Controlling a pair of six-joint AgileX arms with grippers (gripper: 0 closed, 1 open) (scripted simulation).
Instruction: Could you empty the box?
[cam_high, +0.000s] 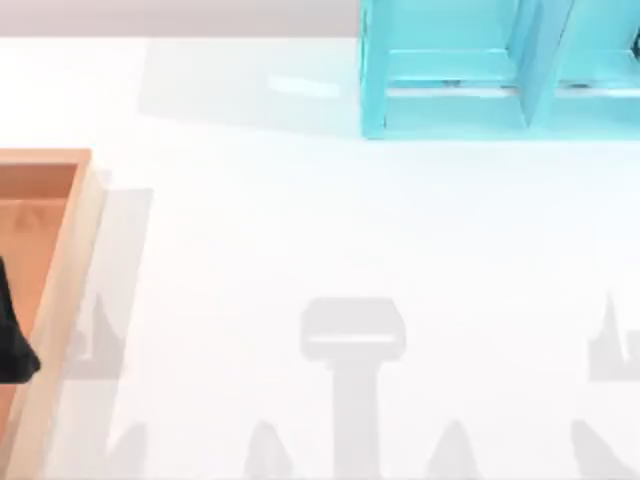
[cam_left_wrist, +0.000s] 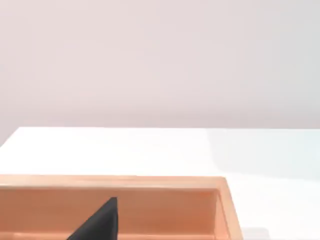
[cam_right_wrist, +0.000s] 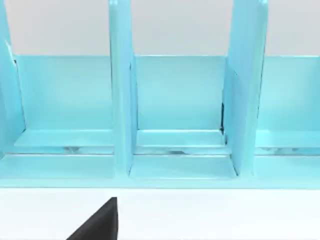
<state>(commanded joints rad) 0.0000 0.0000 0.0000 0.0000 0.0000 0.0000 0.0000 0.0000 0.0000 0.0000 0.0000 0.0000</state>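
Box (cam_high: 62, 290): you have a shallow open-topped wooden crate at the table's (cam_high: 330, 230) left edge, well away from the shelf unit (cam_high: 500, 70) that stands at the far right. Light tan rim, reddish-brown floor. What you can see of the floor is bare; the rest runs out of frame, so contents cannot be confirmed.

Left gripper (cam_high: 12, 340): a dark shape over the box, inside its right-hand rim. In the left wrist view one dark fingertip (cam_left_wrist: 100, 222) shows against the box's far inner wall (cam_left_wrist: 150, 210). You cannot tell whether this gripper is wide, narrow or holding anything.

Right gripper (cam_right_wrist: 97, 222): a dark fingertip over bare table just in front of the shelf unit, facing its compartments. Its state cannot be told either.

Handling, as a judgement: expect the box to be stiff, fairly light for its bulk, and awkward for one gripper. Its thin upright rim is your likeliest hold, pinched from above across the wall. Better to lift out any contents than tip the box.
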